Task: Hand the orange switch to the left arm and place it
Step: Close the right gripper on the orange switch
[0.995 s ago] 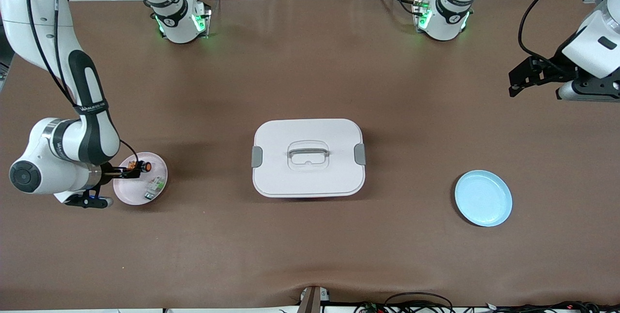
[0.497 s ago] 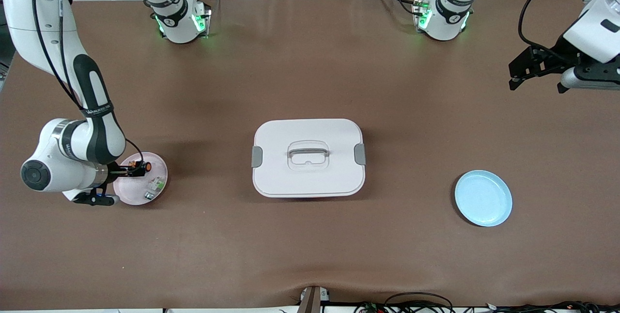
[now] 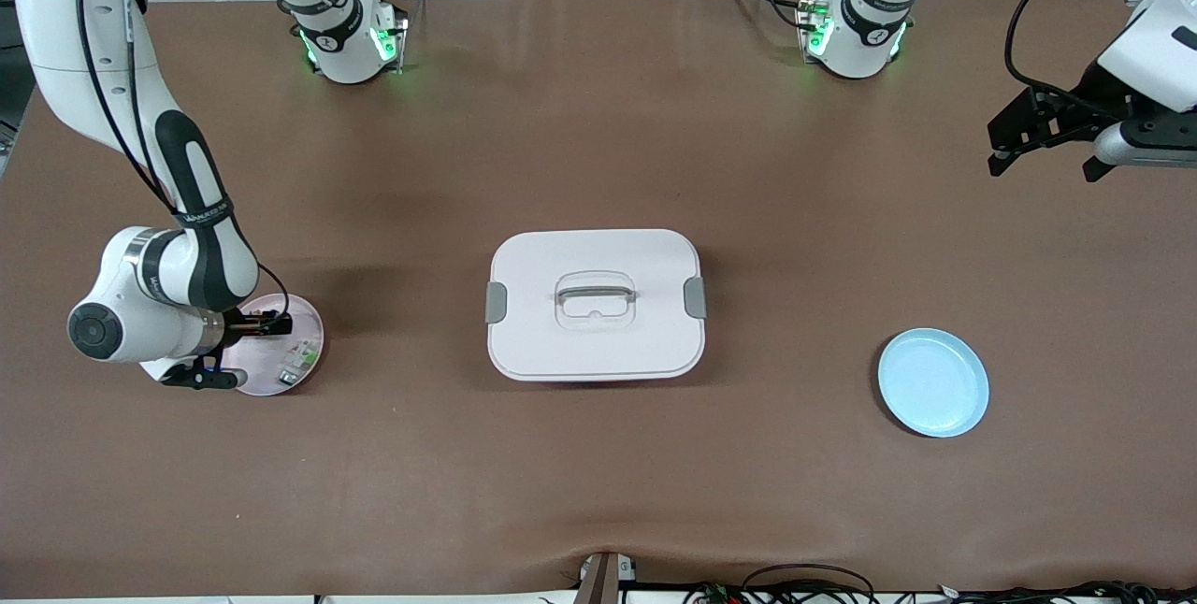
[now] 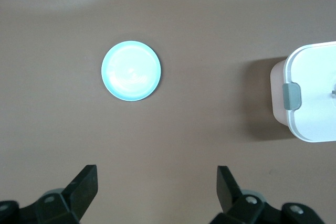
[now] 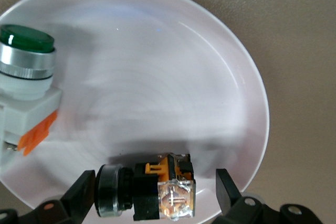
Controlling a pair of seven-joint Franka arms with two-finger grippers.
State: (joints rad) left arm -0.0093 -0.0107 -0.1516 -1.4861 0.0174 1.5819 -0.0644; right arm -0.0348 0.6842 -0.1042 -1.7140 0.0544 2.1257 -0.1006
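**Operator:** Compared with a second ago, what has moved?

**Technician:** Over that second the right arm's wrist has shifted toward the middle of the table, so the right gripper [image 3: 278,325] now covers the orange cap that showed plainly on the pink plate [image 3: 309,319] before. The left gripper [image 3: 1045,132] has risen slightly at the left arm's end of the table and waits there; its fingers are spread with nothing between them.

**Operator:** Where is the orange switch?

**Technician:** The orange switch [image 5: 144,192] lies on its side on the pink plate, directly between the right gripper's fingers [image 5: 83,191]. In the right wrist view the left finger is right up against the part's black end, with a gap showing only at the right finger, so the jaws are parted and have not yet closed on it.

**Operator:** What does that mean for the task?

**Technician:** Judged from this position, the pick is aligned but not executed. The closing stroke, the lift, the handover and the route around the box [image 3: 595,304] all remain.

**Operator:** List the containers and their contents.

**Technician:**
- Pink plate, at the right arm's end: the orange switch and a green-capped switch [image 5: 25,85] with a white body, lying apart from each other.
- Blue plate [image 3: 933,382], toward the left arm's end: holds nothing.
- Box, between the two plates: lid on, contents not visible.

**Operator:** Any risk?

**Technician:** The part is small and round-bodied; it may roll or twist when the jaws close.
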